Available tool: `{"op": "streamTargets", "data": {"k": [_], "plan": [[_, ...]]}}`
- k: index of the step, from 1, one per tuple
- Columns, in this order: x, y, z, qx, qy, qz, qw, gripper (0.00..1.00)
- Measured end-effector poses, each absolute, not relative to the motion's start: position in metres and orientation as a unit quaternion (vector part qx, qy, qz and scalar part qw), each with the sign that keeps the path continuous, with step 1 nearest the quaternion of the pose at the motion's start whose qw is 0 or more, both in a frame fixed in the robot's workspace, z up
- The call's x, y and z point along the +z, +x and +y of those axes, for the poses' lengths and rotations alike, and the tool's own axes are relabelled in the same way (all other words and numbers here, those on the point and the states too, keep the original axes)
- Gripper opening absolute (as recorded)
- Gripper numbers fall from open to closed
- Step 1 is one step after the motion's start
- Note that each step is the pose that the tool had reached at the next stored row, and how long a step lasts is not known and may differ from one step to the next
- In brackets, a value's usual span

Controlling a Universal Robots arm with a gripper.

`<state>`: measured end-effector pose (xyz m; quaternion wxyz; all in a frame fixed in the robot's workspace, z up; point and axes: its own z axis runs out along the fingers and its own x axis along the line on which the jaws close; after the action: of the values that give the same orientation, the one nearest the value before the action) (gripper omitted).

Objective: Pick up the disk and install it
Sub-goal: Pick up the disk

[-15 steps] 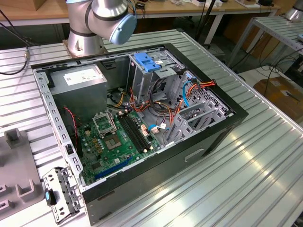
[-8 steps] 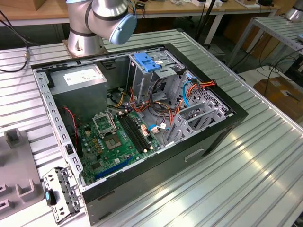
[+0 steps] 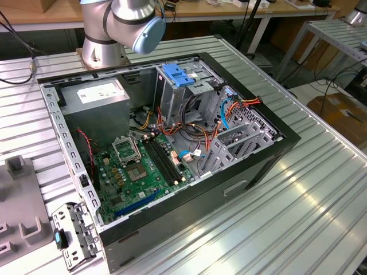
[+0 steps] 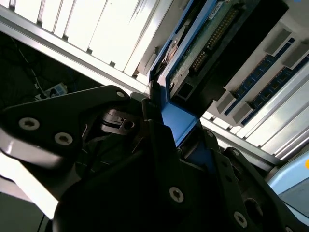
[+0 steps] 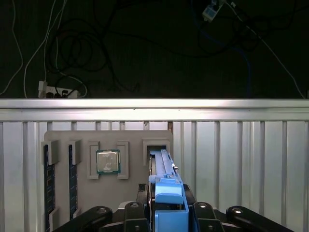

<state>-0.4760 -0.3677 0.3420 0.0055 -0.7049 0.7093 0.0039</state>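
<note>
We found the black hand [image 5: 168, 210] with its jaws drawn together on the flat black-and-silver metal disk [image 5: 162, 164], pressing on either side of the blue plastic rail at its near end. As far as we could judge, it was clamped rather than merely straddling. In the second wrist view the disk's green circuit-board face and its row of connector pins ran away from the grip. The disk stood on edge in a narrow slot of a grey moulded holding tray [image 5: 133, 140], so we took it as gripped but not yet lifted. Beside it in the tray sat a square silver processor chip [image 5: 107, 161] and, farther over, two dark memory sticks [image 5: 47, 179] set on edge. The tray lay on a ribbed aluminium surface [image 5: 241, 159].

In the exterior view the open black computer case [image 3: 189, 215] lay on that surface, its green motherboard [image 3: 143, 172] bare. Its blue-handled metal drive cage [image 3: 179, 77] stood at the far side, near the silver arm [image 3: 123, 20].

We judged the pick-up to be the step in hand, with the install undone. Leaving the slot would call for a straight pull along its walls, since a tilted disk could bind on its rails or drag the tray.
</note>
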Motion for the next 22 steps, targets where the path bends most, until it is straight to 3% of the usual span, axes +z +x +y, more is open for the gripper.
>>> {"op": "streamTargets", "data": {"k": [22], "plan": [[0.3499, -0.4760, -0.3676, 0.004, -0.705, 0.709, 0.006, 0.37]]}}
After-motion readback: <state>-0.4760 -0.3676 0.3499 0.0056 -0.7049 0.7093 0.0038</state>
